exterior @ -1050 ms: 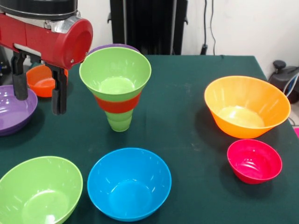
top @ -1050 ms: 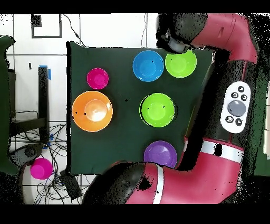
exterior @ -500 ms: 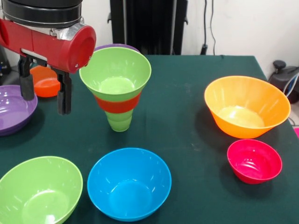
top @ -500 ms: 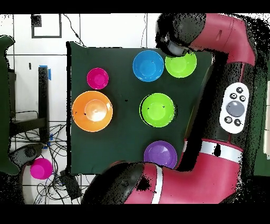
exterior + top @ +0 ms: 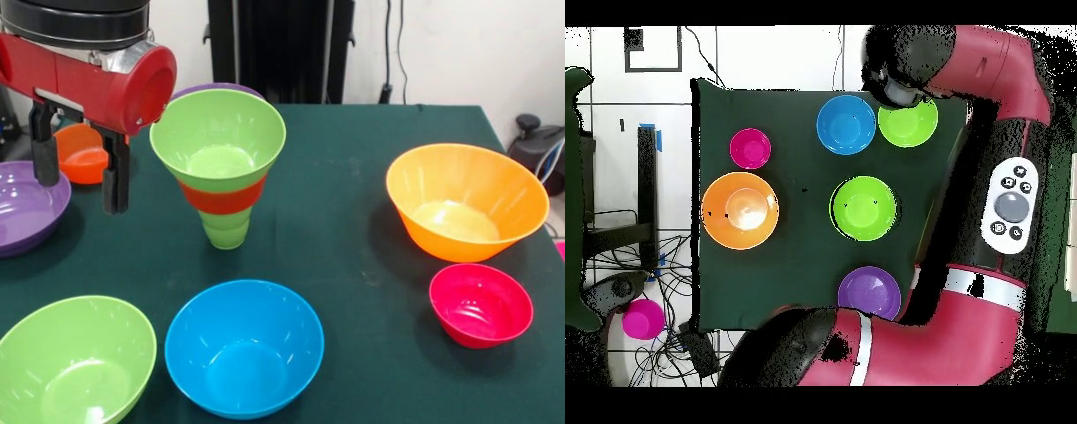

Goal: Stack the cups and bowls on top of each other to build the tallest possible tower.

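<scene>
1. The tower stands mid-desk: a light-green cup at the base, an orange-red bowl in it, a lime bowl on top.
2. The hand hangs at the tower's 9 o'clock in the front view, its two fingers apart and empty, above the edge of the lime bowl at the front left of the desk.
3. I judge the step to be fetching the next bowl; the lime one at the front left lies nearest.
4. The next move calls for lowering onto one rim and closing there, clear of the blue bowl.
5. Around the desk: a blue bowl at 6, a lime bowl at 7, a big orange bowl at 3, a pink bowl at 4.
6. The tower's flared top is close to the arm; a brush could tip it.
</scene>
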Tool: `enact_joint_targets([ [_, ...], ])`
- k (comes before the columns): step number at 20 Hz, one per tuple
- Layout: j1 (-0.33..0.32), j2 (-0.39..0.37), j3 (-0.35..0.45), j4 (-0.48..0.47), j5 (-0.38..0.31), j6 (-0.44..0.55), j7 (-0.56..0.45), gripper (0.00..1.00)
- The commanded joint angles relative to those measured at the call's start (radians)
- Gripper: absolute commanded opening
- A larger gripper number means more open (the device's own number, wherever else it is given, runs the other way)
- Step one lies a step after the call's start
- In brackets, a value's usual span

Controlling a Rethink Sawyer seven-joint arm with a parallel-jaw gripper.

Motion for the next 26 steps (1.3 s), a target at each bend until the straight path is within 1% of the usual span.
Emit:
enact_joint_targets([
  [1,0.023,0.015,0.059,0.072,0.01,0.016,-0.002,1.0],
  [3,0.023,0.024,0.066,0.062,0.016,0.025,-0.007,1.0],
  [4,0.02,0.023,0.068,0.072,0.018,0.013,-0.013,1.0],
  [6,0.014,0.038,0.073,0.045,0.018,0.021,-0.026,1.0],
  [13,0.01,0.051,0.077,0.024,0.018,0.027,-0.048,1.0],
  [20,0.012,0.028,0.066,0.059,0.018,0.017,-0.037,1.0],
  [26,0.015,0.027,0.066,0.081,0.017,-0.014,-0.028,1.0],
])
